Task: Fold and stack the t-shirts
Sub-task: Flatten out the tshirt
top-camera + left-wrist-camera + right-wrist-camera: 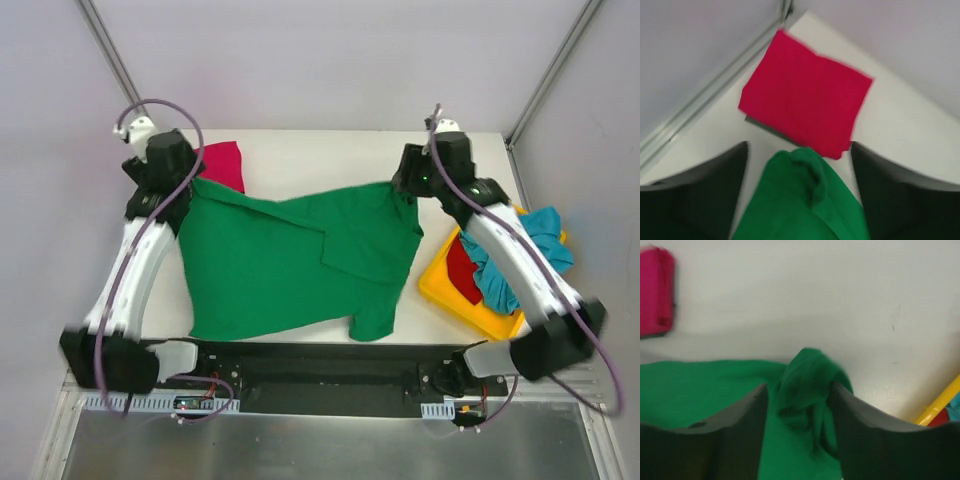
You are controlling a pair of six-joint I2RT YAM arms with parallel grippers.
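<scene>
A bright green t-shirt (290,260) is spread out in the air over the middle of the table. My left gripper (190,185) is at its far left corner. In the left wrist view the left gripper (799,146) stands open, and the green cloth (800,200) lies between the fingers, touching neither. My right gripper (405,190) is at the far right corner. There the right gripper (799,387) has its fingers parted round a loose bunch of green cloth (807,370). A folded magenta-pink t-shirt (224,165) (805,100) lies at the back left.
A yellow bin (445,275) at the right edge holds a teal-blue t-shirt (520,260) and a red t-shirt (462,268). Frame posts rise at the back corners. Both arm bases sit on the black rail along the near edge.
</scene>
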